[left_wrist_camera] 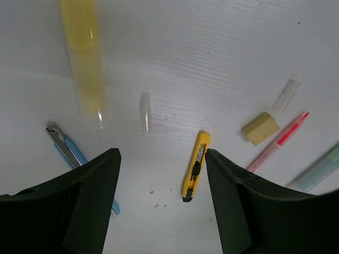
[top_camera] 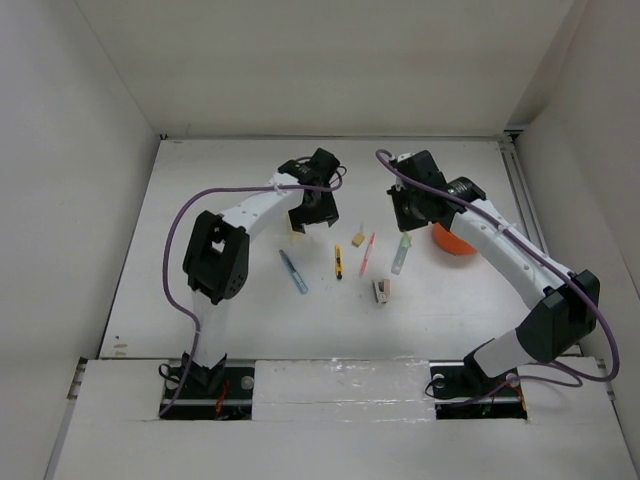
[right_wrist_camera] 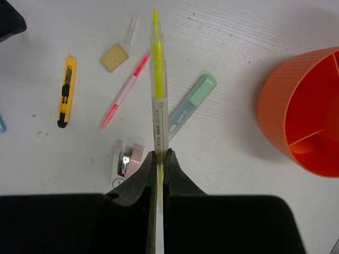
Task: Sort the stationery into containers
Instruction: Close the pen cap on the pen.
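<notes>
Nearest on the worktop (top_camera: 450,300), a small grey-pink piece (top_camera: 381,290). Just beyond, lying loose and apart: blue cutter (top_camera: 293,271), yellow-black cutter (top_camera: 339,262), red pen (top_camera: 367,253), pale green marker (top_camera: 401,254), tan eraser (top_camera: 357,239). Further right, the orange tub (top_camera: 450,244). Clamped tight in the right gripper (right_wrist_camera: 160,156): 1 yellow highlighter (right_wrist_camera: 158,90), tip pointing away. Left gripper (left_wrist_camera: 161,156) parted, holding nothing, with a blurred pale yellow pen (left_wrist_camera: 85,63) ahead.

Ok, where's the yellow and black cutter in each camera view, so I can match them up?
Top external: the yellow-black cutter lies almost at the picture's centre.
Left wrist: the cutter is in the lower middle.
Right wrist: the cutter is at the upper left.
Shared landmark: the tan eraser, above and to the right of it in all three.
</notes>
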